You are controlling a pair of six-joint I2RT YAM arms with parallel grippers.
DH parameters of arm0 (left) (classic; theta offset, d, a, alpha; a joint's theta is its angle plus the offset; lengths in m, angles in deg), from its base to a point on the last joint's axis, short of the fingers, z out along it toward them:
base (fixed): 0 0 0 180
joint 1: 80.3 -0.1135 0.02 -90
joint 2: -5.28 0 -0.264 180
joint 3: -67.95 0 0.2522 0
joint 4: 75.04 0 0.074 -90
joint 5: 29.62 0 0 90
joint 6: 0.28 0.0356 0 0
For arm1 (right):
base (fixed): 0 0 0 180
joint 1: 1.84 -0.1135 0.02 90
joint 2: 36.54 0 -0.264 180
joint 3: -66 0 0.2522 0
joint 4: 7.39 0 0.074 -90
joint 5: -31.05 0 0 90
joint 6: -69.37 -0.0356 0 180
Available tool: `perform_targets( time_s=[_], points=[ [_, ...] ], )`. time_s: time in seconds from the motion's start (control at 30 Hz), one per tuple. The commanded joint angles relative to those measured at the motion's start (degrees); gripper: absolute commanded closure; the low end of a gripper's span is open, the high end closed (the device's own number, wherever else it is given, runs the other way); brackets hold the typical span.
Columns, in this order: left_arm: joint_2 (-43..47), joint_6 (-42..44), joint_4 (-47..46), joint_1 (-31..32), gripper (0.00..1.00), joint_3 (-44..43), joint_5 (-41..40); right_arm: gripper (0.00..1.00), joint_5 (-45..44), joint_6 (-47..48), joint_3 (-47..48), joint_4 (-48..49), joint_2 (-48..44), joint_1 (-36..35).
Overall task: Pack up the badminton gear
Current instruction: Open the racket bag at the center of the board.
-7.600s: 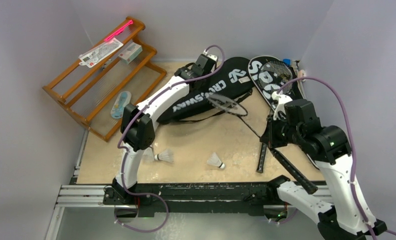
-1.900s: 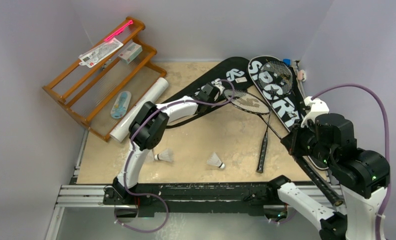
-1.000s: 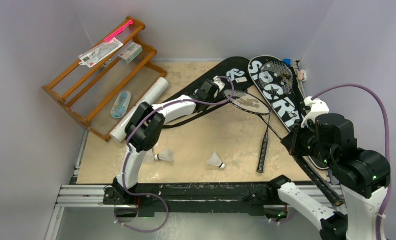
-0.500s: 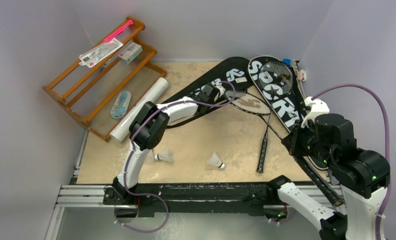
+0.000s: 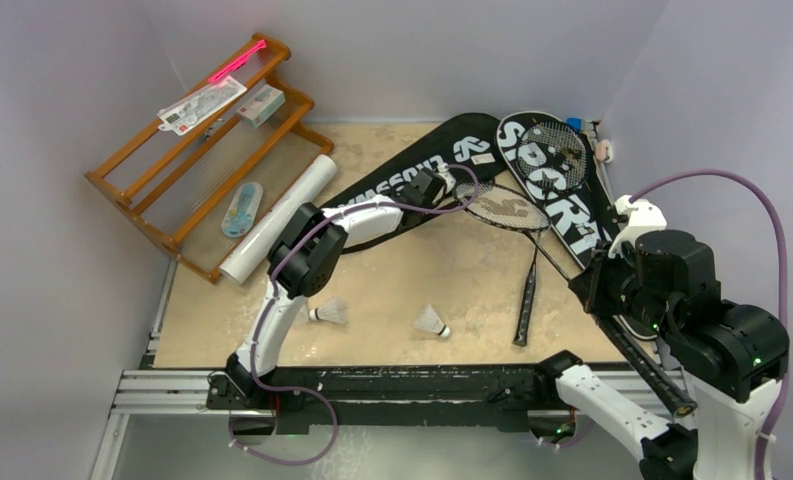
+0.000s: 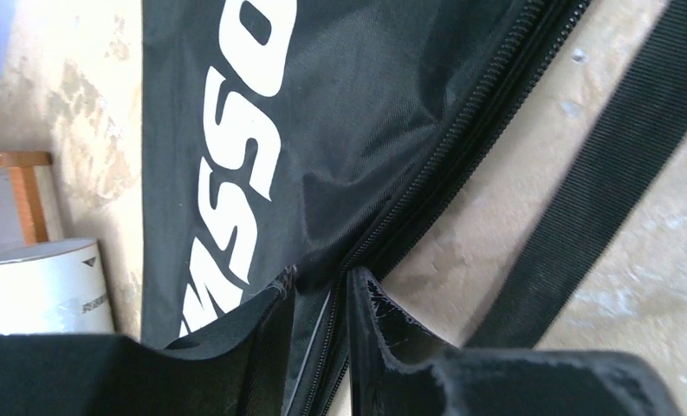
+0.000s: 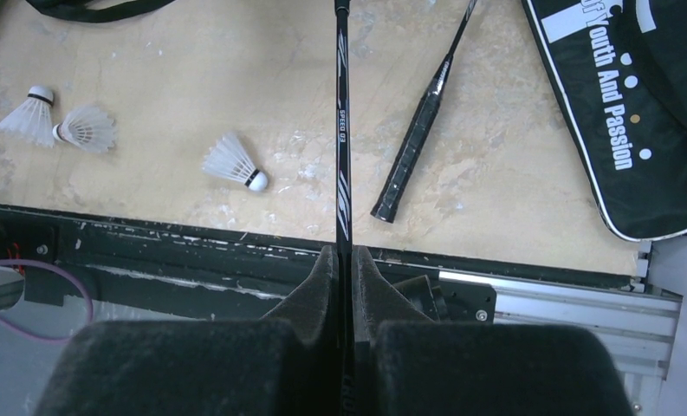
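My left gripper [image 5: 435, 186] is at the near edge of the long black bag [image 5: 397, 182] with white lettering. In the left wrist view its fingertips [image 6: 281, 290] pinch the bag's [image 6: 340, 95] zipper seam. Low at the right, my right gripper [image 5: 594, 283] is shut on the thin shaft of a racket [image 7: 342, 130]. That racket's head [image 5: 503, 207] lies at the bag's mouth. A second racket's handle [image 5: 525, 312] rests on the table, its head on the other black bag [image 5: 564, 215]. Three shuttlecocks [image 7: 233, 162] lie near the front. The white tube [image 5: 277, 215] leans by the rack.
The orange wooden rack [image 5: 142, 185] fills the back left corner, with a small carton [image 5: 262, 103] and a card [image 5: 202, 105] on top. A black strap [image 6: 617, 156] trails from the bag over the table. Walls close in on the left, back and right.
My left gripper has slid a little right along the bag's edge and its jaws have narrowed. The held racket's head and my right arm have shifted slightly right.
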Motion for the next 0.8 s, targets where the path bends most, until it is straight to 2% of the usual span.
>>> perform_targets(
  time_s=[0.0, 0.1, 0.3, 0.4, 0.43, 0.63, 0.77],
  points=[
    [-2.9, 3.66, -6.43, -0.86, 0.77, -0.47, -7.5, 1.0, -0.86, -0.73, 1.88, 3.48, -0.17, -0.1],
    [-2.81, 4.59, -9.52, -0.74, 0.84, 0.26, -11.05, 1.0, -0.91, -0.69, 1.74, 3.56, -0.18, -0.08],
    [-0.84, 5.68, -13.3, -0.25, 0.85, 1.97, -15.43, 1.0, -0.79, -0.81, 1.11, 3.72, -0.37, -0.08],
    [-0.4, 5.69, -13.17, -0.17, 0.99, 1.81, -16.07, 1.0, -0.87, -0.79, 1.2, 3.79, -0.3, -0.09],
    [-0.35, 5.75, -12.93, -0.16, 1.0, 1.8, -16.22, 1.0, -0.79, -0.76, 1.27, 3.75, -0.35, -0.12],
    [1.81, 4.33, -11.17, 0.26, 1.0, 1.56, -16.27, 1.0, -0.77, -0.87, 1.04, 3.73, -0.53, -0.08],
    [3.17, -0.6, -4.52, -0.17, 1.0, -1.13, -12.15, 1.0, -0.24, -0.7, -0.35, 4.02, -0.64, -0.08]
  ],
)
